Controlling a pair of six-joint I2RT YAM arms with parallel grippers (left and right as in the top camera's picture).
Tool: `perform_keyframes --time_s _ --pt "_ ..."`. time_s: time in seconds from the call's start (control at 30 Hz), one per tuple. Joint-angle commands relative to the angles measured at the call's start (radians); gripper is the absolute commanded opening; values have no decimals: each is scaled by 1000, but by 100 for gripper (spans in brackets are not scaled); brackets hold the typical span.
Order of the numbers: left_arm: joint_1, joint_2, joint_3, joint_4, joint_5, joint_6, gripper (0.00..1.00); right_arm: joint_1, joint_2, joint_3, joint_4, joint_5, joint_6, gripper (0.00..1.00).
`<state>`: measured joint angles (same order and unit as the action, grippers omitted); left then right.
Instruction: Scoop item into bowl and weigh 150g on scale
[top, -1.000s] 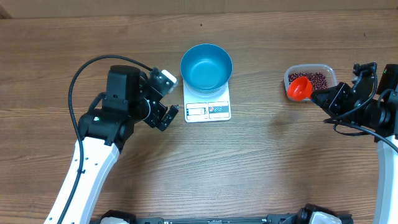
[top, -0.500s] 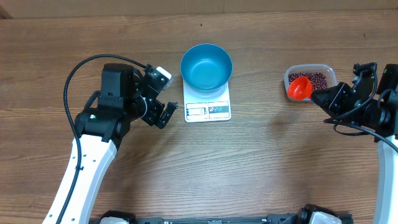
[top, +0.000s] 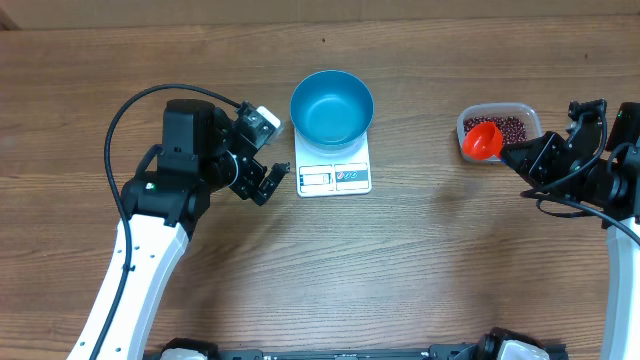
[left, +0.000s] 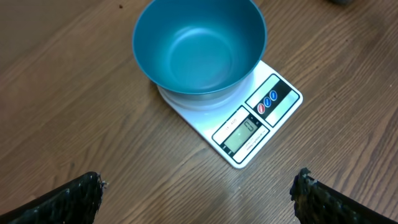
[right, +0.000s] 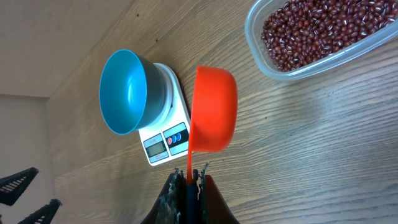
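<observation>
Left gripper (left: 199, 198) is gaping wide, holding nothing, just short of the scale (left: 249, 127). The blue bowl (left: 199, 46) is sitting on it, empty. Right gripper (right: 188, 180) is clenching a red scoop (right: 213, 111) by its handle near the clear tub (right: 273, 68), where the beans (right: 317, 31) are lying. Scooping and weighing are seemingly not yet begun.

The table (top: 420, 260) is a brown wood-grain surface, its long grain running left to right in the overhead view, evenly lit with only soft, faint shadows. 1 small dark speck (top: 323, 41) marks it near the far edge. Beyond that edge lies a plain, paler tan strip (top: 100, 10).
</observation>
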<state>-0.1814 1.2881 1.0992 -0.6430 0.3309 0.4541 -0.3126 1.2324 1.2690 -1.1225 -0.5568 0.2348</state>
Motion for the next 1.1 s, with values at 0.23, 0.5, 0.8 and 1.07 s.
perform_keyframes --time_s 0.23,0.5,0.8,1.07 --pt "4 41 24 -6 32 33 100 -3 -14 22 6 6 -8 4" --pt "4 43 24 -7 27 32 99 -3 -14 22 6 6 -8 4" --pt "4 43 24 -8 28 32 100 -3 -14 22 4 6 -8 4" --pt "4 43 24 -8 28 32 100 -3 -14 22 -7 6 -9 4"
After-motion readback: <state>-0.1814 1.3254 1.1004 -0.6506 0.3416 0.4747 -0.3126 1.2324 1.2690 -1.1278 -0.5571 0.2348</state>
